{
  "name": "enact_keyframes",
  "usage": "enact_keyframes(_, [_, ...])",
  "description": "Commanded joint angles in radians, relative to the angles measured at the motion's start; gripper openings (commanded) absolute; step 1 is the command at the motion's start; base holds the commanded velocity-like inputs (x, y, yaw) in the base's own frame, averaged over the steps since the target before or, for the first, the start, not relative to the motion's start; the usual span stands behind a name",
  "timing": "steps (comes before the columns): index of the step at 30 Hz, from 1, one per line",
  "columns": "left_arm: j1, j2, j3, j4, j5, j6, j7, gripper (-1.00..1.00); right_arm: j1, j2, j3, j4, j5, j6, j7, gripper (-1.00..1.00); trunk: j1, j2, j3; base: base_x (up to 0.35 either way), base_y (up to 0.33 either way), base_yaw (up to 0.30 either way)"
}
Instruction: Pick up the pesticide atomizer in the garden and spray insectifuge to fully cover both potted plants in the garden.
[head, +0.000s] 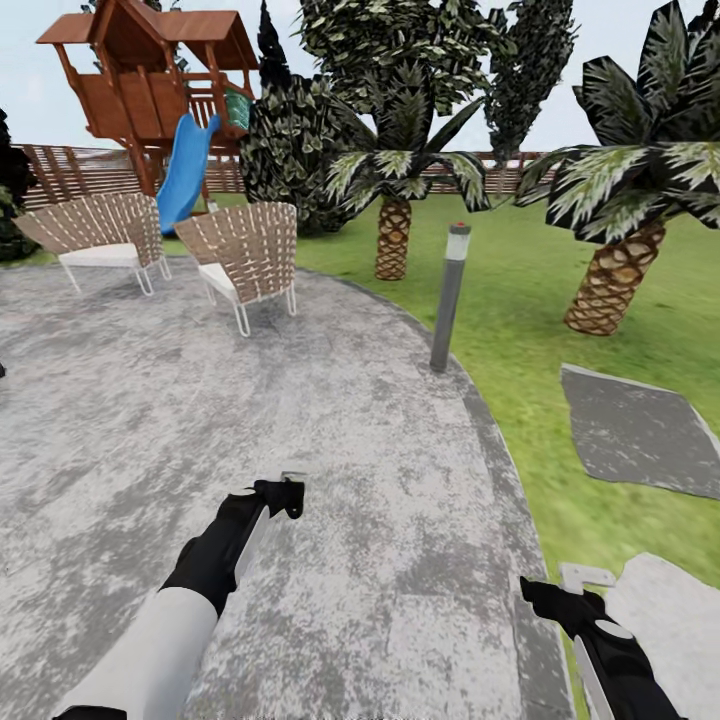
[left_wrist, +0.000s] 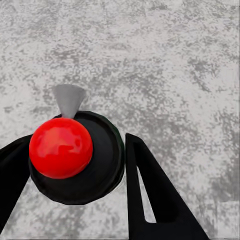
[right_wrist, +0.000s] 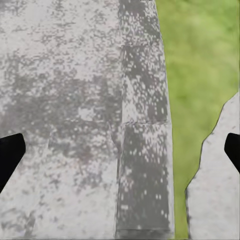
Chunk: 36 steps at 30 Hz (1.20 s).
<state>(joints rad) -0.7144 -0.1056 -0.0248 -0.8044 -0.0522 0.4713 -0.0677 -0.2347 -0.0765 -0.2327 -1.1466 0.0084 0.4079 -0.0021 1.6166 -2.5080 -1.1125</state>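
1. The spray bottle (left_wrist: 75, 155) is seen from above in the left wrist view, its dark round head topped by a red dot and a pale grey nozzle pointing away.
2. The bottle is pinched between the two black fingers (left_wrist: 155, 200) of the left gripper (head: 285, 492), held over the grey paved patio (head: 120, 420).
3. The right gripper (head: 560, 590) is held spread and empty above the patio's darker edge stones (right_wrist: 142, 150), beside a strip of lawn (right_wrist: 200, 75) and a stepping stone (right_wrist: 220, 190).
4. Two wicker chairs (head: 245, 255), a grey post lamp (head: 450, 295), palms (head: 395, 215), a playhouse with a blue slide (head: 190, 165) and a slatted fence (head: 70, 170) are seen ahead.
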Motion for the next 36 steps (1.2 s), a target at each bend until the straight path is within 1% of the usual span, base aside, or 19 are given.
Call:
enact_keyframes(1, [0.000, 0.000, 0.000, -0.001, -0.006, 0.004, -0.004, -1.00, 0.000, 0.000, 0.000, -0.002, 0.001, 0.006, 0.000, 1.00, 0.000, 0.000, -0.001, -0.082, 0.275, 0.256])
enact_keyframes(6, [0.000, 0.000, 0.000, -0.001, -0.006, 0.004, -0.004, -1.00, 0.000, 0.000, 0.000, -0.002, 0.001, 0.006, 0.000, 1.00, 0.000, 0.000, -0.001, -0.067, 0.193, 0.257])
enact_keyframes(16, [0.000, 0.000, 0.000, -0.001, -0.006, 0.004, -0.004, -1.00, 0.000, 0.001, 0.001, -0.001, 0.001, 0.006, -0.001, 1.00, 0.000, 0.000, -0.001, -0.006, 0.014, 0.249])
enact_keyframes(32, [0.000, 0.000, 0.000, -0.001, -0.006, 0.004, -0.004, -1.00, 0.000, 0.001, -0.002, -0.004, 0.001, 0.006, 0.000, 1.00, 0.000, 0.000, -0.001, 0.000, 0.000, 0.020])
enact_keyframes(36, [0.000, 0.000, 0.000, -0.001, -0.006, 0.004, -0.004, -1.00, 0.000, 0.001, -0.001, -0.003, 0.001, 0.006, 0.001, 1.00, 0.000, 0.000, -0.003, 0.000, 0.000, 0.097])
